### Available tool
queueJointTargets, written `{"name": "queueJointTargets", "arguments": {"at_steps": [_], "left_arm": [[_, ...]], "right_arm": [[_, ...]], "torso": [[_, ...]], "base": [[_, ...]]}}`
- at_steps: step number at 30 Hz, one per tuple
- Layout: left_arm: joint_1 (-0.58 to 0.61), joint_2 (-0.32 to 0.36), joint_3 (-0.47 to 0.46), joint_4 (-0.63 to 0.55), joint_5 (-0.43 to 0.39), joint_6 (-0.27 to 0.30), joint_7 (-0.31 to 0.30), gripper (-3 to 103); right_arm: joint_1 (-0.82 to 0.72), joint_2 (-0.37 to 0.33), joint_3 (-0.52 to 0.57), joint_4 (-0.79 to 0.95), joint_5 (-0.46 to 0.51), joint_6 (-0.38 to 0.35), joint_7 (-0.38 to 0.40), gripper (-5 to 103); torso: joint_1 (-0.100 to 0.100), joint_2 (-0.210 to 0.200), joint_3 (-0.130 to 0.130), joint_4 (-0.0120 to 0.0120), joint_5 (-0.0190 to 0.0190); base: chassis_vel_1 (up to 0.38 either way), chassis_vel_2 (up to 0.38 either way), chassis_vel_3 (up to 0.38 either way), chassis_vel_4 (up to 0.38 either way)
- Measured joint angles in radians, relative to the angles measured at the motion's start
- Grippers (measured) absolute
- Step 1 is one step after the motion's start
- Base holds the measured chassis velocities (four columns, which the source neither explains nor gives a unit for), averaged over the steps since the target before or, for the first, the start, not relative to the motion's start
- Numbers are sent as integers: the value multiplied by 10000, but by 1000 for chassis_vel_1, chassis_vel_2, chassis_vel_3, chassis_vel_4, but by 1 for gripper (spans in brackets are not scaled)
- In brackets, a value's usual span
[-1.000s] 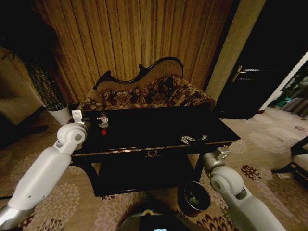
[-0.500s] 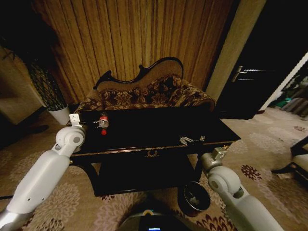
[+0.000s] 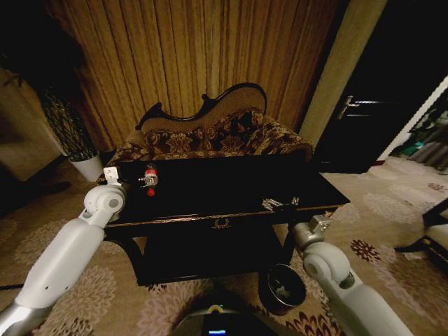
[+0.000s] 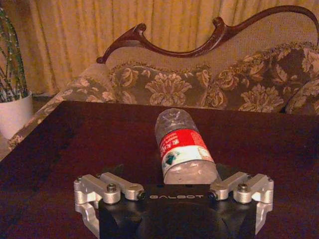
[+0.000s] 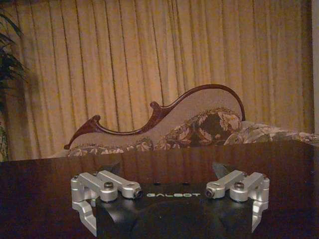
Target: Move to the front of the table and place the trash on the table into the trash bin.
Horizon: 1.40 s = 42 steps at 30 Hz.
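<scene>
While right gripper (image 5: 169,172) gapes, left gripper (image 3: 147,180) stands open around crinkled clear bottle (image 4: 183,149).

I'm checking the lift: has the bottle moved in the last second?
No. The bottle, not yet held by the left gripper, still lies in the same place on the table as a second ago.

Home living room, floral sofa (image 3: 217,136), gold curtains (image 3: 203,56), patterned carpet (image 3: 392,210)
</scene>
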Motion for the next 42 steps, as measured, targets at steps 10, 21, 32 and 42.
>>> {"name": "queueJointTargets", "arguments": {"at_steps": [10,21,32,42], "left_arm": [[47,-23,-17,79,9,-4,60,100],[238,17,-182,-91,-105,-4,60,98],[572,-35,-614,-250,-210,-12,225,61],[951,12,-1054,-394,-217,-55,490,23]], "right_arm": [[70,-10,14,-32,52,-7,0,100],[35,-12,103,10,57,-14,-1,100],[55,-145,235,40,54,-11,-1,100],[22,-169,251,42,54,1,-1,100]], "torso": [[0,0,0,0,0],[0,0,0,1,0],[0,0,0,0,0],[-1,1,-1,0,1]], "base": [[0,0,0,0],[0,0,0,0],[0,0,0,0],[0,0,0,0]]}}
